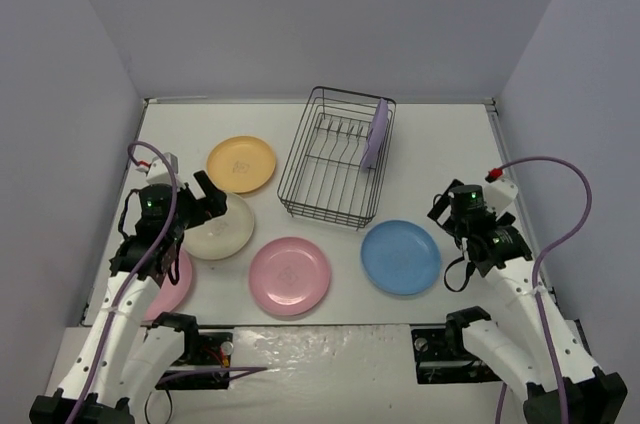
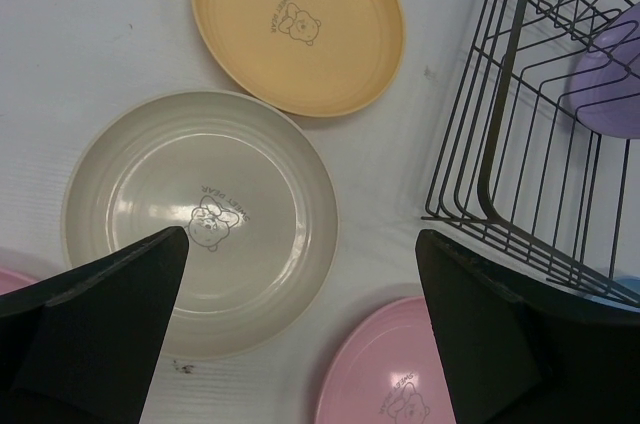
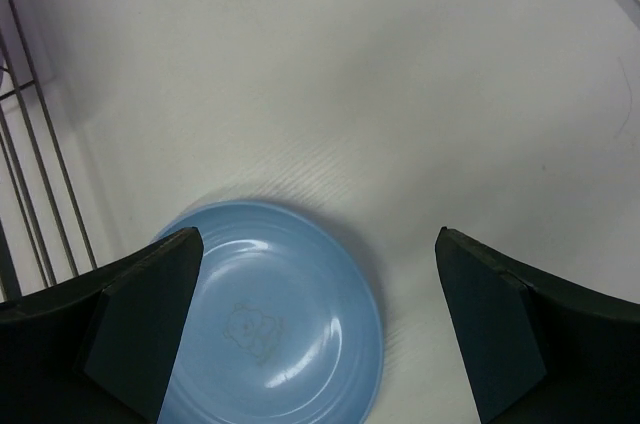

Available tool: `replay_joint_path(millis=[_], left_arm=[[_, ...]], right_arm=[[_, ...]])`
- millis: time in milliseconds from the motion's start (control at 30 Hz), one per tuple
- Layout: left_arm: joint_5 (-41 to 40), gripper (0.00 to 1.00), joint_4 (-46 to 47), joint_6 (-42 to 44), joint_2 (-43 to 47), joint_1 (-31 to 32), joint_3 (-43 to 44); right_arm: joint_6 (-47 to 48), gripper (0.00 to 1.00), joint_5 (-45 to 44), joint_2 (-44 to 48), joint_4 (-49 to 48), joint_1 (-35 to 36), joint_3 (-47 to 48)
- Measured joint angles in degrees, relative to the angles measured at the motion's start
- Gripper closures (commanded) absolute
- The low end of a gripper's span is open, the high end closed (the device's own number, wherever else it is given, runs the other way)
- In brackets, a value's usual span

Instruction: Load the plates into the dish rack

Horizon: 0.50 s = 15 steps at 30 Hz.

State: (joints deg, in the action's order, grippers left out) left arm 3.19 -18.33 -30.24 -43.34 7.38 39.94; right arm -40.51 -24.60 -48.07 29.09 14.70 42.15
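Note:
The black wire dish rack (image 1: 335,159) stands at the back middle, with the lavender plate (image 1: 376,134) upright at its right end. Flat on the table lie the yellow-orange plate (image 1: 241,164), the cream plate (image 1: 220,227), a pink plate (image 1: 290,276) and the blue plate (image 1: 401,256). A second pink plate (image 1: 172,289) lies partly hidden under my left arm. My left gripper (image 1: 212,198) is open and empty above the cream plate. My right gripper (image 1: 447,216) is open and empty above the right side of the blue plate (image 3: 280,324).
Grey walls close in the table at the left, back and right. In the left wrist view the rack's corner (image 2: 497,114) is to the right of the gripper (image 2: 300,234), the yellow-orange plate (image 2: 298,24) ahead and the pink plate (image 2: 385,374) below.

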Motion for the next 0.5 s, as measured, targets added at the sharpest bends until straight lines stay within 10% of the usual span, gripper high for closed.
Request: replay_joint_path(millis=[500], left_arm=[[-0.8,0.03,1.6,0.0,-0.7,0.0,-0.4]], right_arm=[[-7.4,0.14,22.1,-9.4,-2.4,-4.2,-11.5]])
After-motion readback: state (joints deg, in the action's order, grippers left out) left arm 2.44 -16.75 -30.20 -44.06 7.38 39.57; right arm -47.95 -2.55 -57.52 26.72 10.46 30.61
